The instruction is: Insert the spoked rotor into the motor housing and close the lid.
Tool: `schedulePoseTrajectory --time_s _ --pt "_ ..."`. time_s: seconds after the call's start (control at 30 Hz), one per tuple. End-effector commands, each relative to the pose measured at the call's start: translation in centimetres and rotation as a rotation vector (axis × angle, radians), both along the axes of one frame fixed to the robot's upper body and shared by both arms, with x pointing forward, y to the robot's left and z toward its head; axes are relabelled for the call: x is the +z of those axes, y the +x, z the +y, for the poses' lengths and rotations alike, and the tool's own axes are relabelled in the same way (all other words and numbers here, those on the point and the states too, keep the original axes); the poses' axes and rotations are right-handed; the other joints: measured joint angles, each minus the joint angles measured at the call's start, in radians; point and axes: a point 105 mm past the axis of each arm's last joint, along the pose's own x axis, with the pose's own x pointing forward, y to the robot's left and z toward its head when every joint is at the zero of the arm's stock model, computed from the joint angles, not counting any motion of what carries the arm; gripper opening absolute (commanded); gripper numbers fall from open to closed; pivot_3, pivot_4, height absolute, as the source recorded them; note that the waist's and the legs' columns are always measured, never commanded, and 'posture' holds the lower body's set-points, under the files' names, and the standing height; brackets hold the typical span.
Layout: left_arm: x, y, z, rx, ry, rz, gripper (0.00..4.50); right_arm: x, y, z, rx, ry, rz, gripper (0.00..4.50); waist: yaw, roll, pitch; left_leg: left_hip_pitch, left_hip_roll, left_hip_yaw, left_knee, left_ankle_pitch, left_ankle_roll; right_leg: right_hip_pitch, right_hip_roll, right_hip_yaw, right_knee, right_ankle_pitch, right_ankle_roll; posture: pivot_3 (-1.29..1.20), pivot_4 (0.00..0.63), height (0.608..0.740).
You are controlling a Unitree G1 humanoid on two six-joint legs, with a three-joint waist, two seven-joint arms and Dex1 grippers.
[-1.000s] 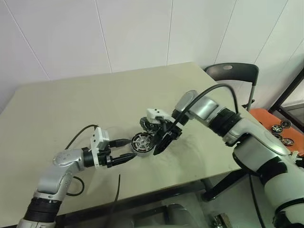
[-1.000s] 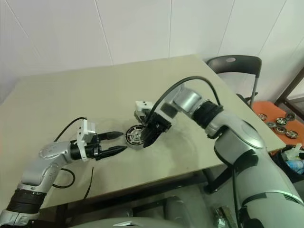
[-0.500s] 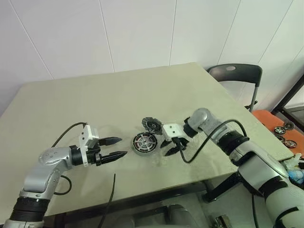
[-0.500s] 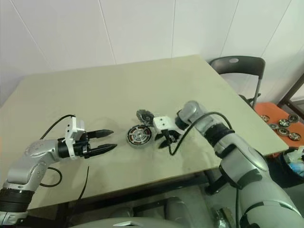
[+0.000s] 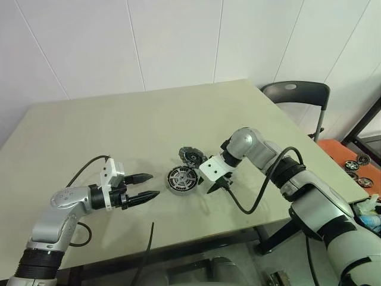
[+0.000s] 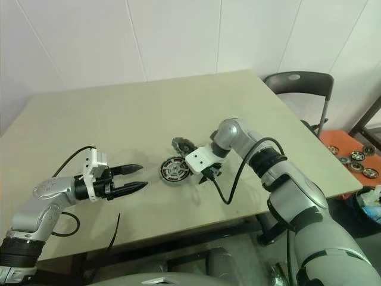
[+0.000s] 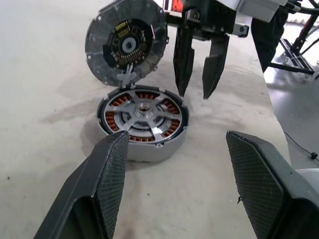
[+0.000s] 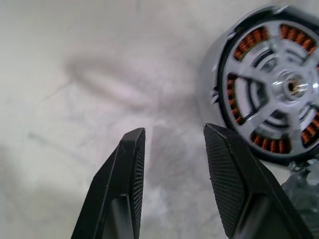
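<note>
Right hand (image 5: 217,186) points down at the desk (image 5: 89,131), fingers apart and empty, just right of the motor housing (image 5: 181,179) at frame centre. Spoked rotor (image 7: 142,115) already sits inside it. Lid (image 7: 125,42) leans tilted on its far rim, probably waiting for closing. Left hand (image 5: 145,186), open and empty, waits at lower left.

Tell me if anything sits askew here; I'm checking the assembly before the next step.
The lid isn't lying flat: it stands tilted on edge, leaning at the far rim of the motor housing. The spoked rotor already sits level inside. Both grippers are open and hold nothing.
</note>
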Motion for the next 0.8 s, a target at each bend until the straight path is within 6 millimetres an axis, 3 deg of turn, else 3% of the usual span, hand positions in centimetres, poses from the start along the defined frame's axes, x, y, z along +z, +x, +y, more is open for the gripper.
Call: schedulePoseTrajectory --time_s 0.03,0.43,0.8 --pt "1.2 0.1 -0.2 -0.007 -0.004 -0.054 3.32 2.1 0.7 0.3 0.039 0.012 -0.073 1.95 0.000 0.000 0.000 0.000 0.000 0.000 0.000 0.000 0.000 0.000 0.000 0.000 0.000 0.000 0.000 0.00 0.000 0.740" --pt "1.1 -0.1 -0.6 -0.007 -0.012 -0.049 3.32 2.6 1.3 2.7 0.084 0.095 -0.173 1.95 0.000 0.000 0.000 0.001 0.000 0.000 0.000 0.000 0.000 0.001 0.000 0.000 0.000 0.000 0.000 0.00 0.000 0.740" --pt "1.0 0.0 -1.0 -0.012 -0.017 -0.049 3.32 0.4 1.2 3.4 0.092 0.065 -0.176 1.95 -0.003 0.000 0.000 0.009 0.000 0.000 -0.001 0.000 0.000 0.008 0.001 0.001 0.001 -0.001 -0.003 0.00 0.000 0.740"
